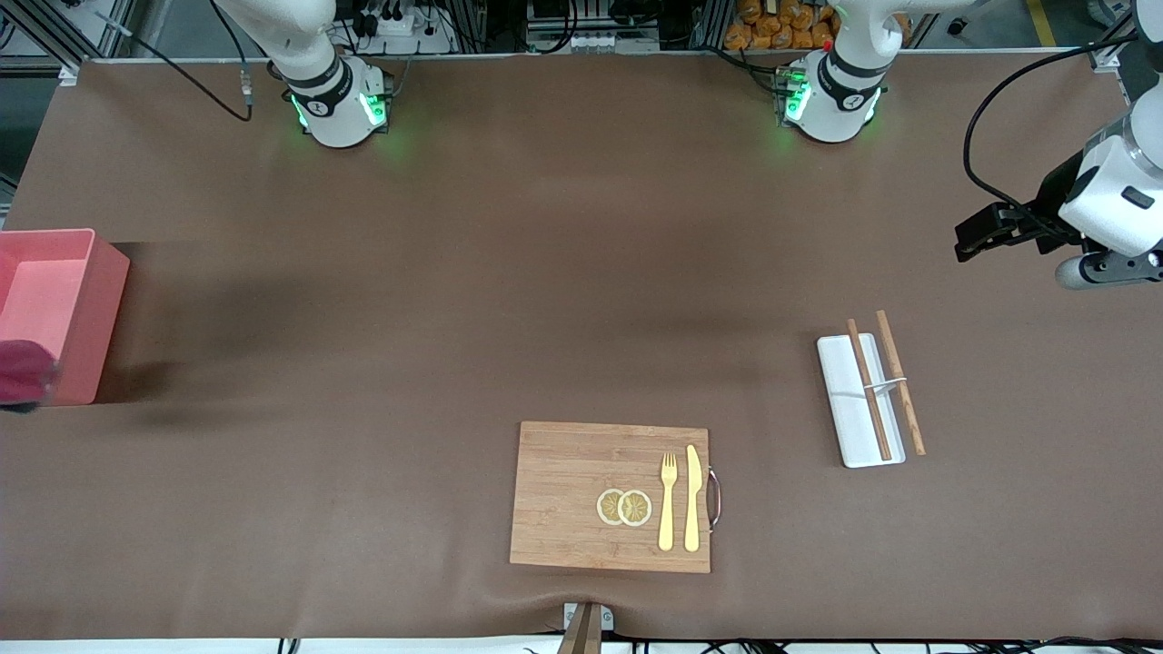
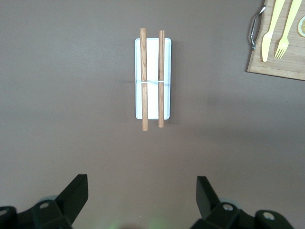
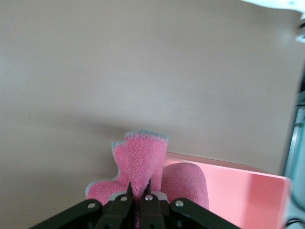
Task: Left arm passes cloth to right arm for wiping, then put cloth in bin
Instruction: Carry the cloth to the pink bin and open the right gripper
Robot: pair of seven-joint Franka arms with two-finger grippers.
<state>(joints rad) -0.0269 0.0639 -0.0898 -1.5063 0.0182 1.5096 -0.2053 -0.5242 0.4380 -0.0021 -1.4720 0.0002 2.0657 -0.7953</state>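
Note:
My right gripper (image 3: 139, 193) is shut on the raspberry-pink cloth (image 3: 143, 160), which bunches up between the fingers. It holds the cloth over the corner of the salmon-pink bin (image 3: 248, 195). In the front view the cloth (image 1: 23, 371) hangs at the picture's edge, over the bin (image 1: 86, 272) at the right arm's end of the table; the gripper itself is cut off there. My left gripper (image 1: 977, 238) waits in the air at the left arm's end of the table. In the left wrist view it (image 2: 142, 183) is wide open and empty.
A wooden board (image 1: 563, 495) with two lemon slices (image 1: 624, 507), a yellow fork (image 1: 668, 500) and a yellow knife (image 1: 693, 498) lies near the front camera. A flat white tray (image 1: 845, 409) with two wooden chopsticks (image 1: 899, 381) lies below my left gripper.

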